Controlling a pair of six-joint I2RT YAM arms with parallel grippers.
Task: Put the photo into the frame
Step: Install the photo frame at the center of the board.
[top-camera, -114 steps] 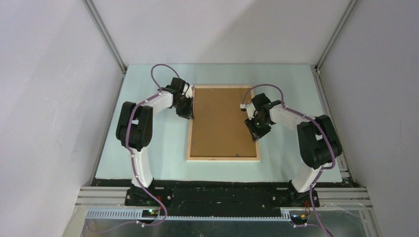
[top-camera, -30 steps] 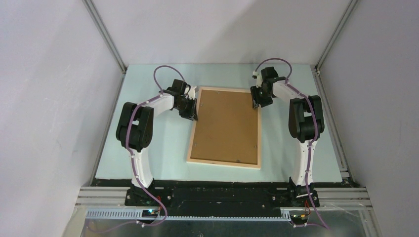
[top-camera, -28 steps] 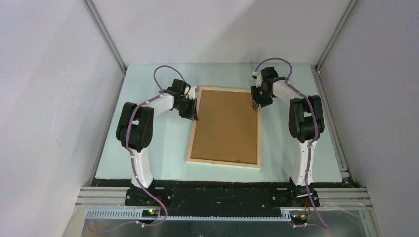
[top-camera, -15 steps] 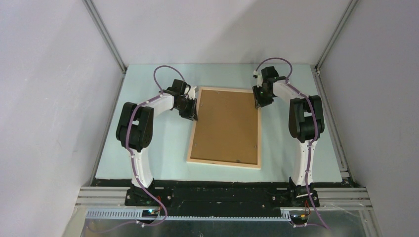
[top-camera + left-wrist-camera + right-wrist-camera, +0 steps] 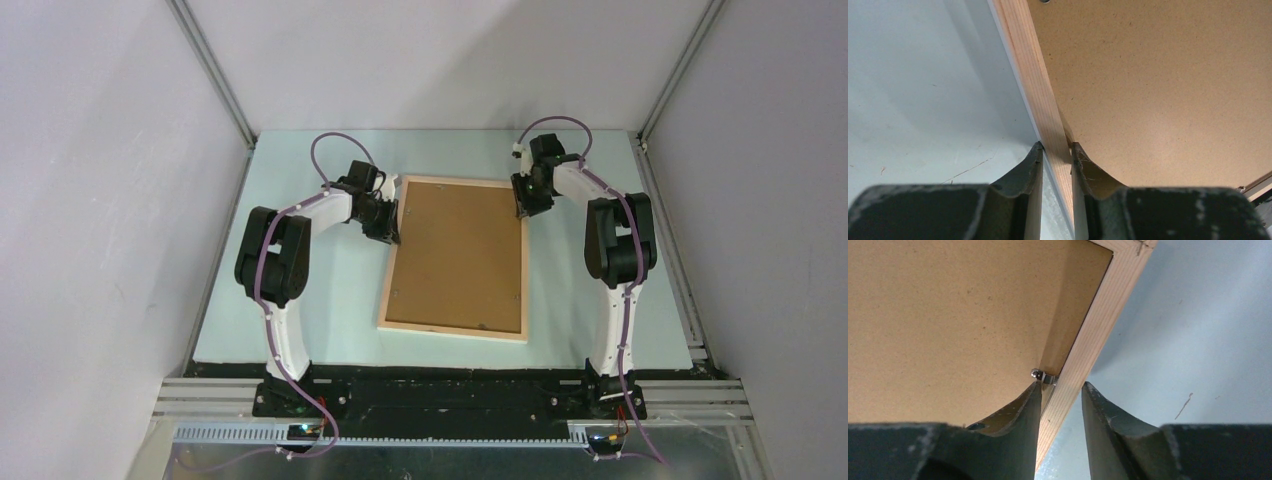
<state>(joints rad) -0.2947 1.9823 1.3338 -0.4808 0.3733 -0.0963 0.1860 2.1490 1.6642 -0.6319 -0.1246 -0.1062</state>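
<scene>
within grey walls (image 5: 100, 200), frame (image 5: 455, 330) on table (image 5: 350, 290)

Bare pale-wood frame (image 5: 1034, 75), matt speckled brown backing board (image 5: 1158, 90)

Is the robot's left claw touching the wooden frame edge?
Touching. The left wrist view shows the left gripper with its two fingers pressed against either side of the frame at its pale wood edge, with no gap showing.

We get soft, even light from above. The frame (image 5: 1028, 75) casts a faint shadow on the table (image 5: 913, 125). In wrist views the near fingers (image 5: 1013, 440) blur; the top view is sharp.
</scene>
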